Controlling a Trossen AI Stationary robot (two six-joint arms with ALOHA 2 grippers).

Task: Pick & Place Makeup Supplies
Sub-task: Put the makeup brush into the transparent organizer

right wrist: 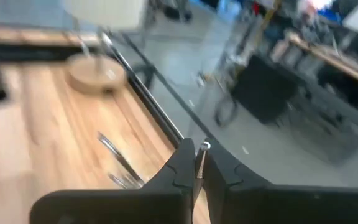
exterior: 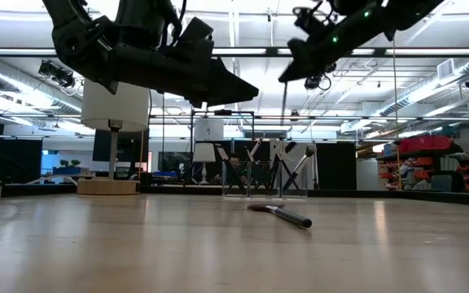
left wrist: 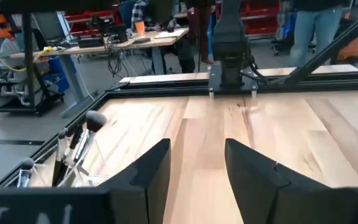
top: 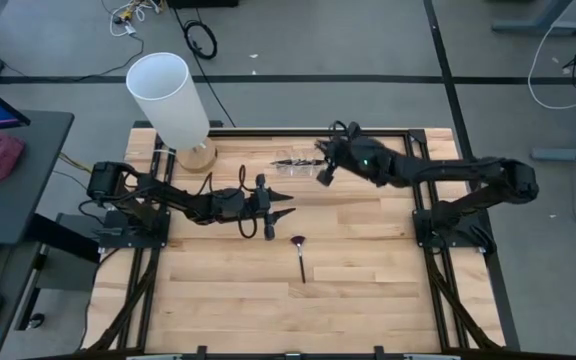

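Note:
One makeup brush with a fan head lies flat on the wooden table, near the middle. Several more makeup brushes stand in a clear holder at the far edge. My left gripper hovers open above the table, left of the lying brush and touching nothing. My right gripper is raised beside the holder, shut on a thin brush. My right gripper pinches a thin brush near its upper end between its two fingertips. The brush hangs straight down below the fingers as a slim rod. Its lower end reaches down to the holder; whether it is clear of the holder I cannot tell.
A tall white cylinder on a round wooden base stands at the table's far left corner. A black frame runs around the table. Bare wood lies on the near half.

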